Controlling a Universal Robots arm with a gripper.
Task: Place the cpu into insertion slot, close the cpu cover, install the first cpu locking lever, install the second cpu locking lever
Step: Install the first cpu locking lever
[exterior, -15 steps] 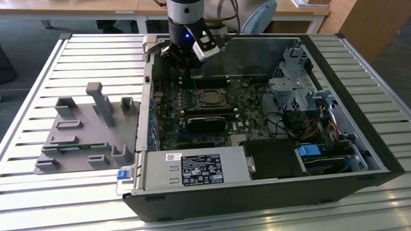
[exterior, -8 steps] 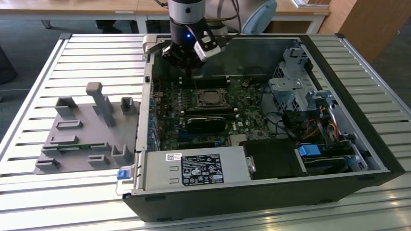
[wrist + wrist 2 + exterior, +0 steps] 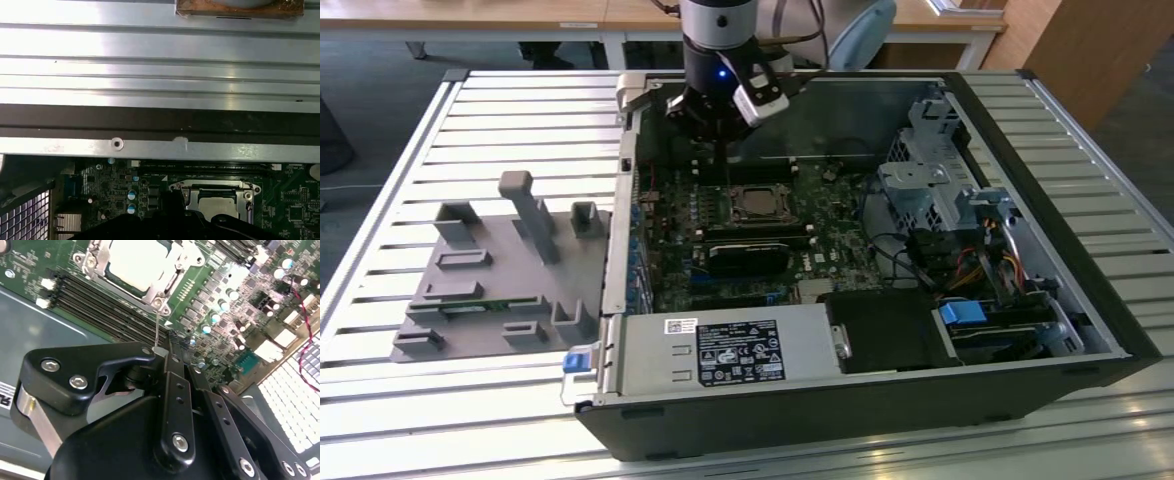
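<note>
The cpu (image 3: 132, 262) lies with its pale metal face up in the insertion slot (image 3: 757, 204) at the middle of the motherboard. The silvery cpu cover (image 3: 165, 287) lies flat around it as a frame; it appears again in the first wrist view (image 3: 220, 188). A thin wire locking lever (image 3: 157, 327) rises from the socket's corner to my fingertips. My gripper (image 3: 162, 351) is shut, hanging just beyond the socket's far side in the exterior view (image 3: 722, 152). Whether the lever is pinched or merely touches the fingers cannot be told.
The open computer case (image 3: 1014, 110) lies on a slatted metal table (image 3: 400, 400). A silver power supply (image 3: 720, 350) sits at the near side, and a drive cage with cables (image 3: 941, 190) on the exterior view's right. A grey fixture (image 3: 507, 270) stands outside on the left. Memory slots (image 3: 100, 302) run beside the socket.
</note>
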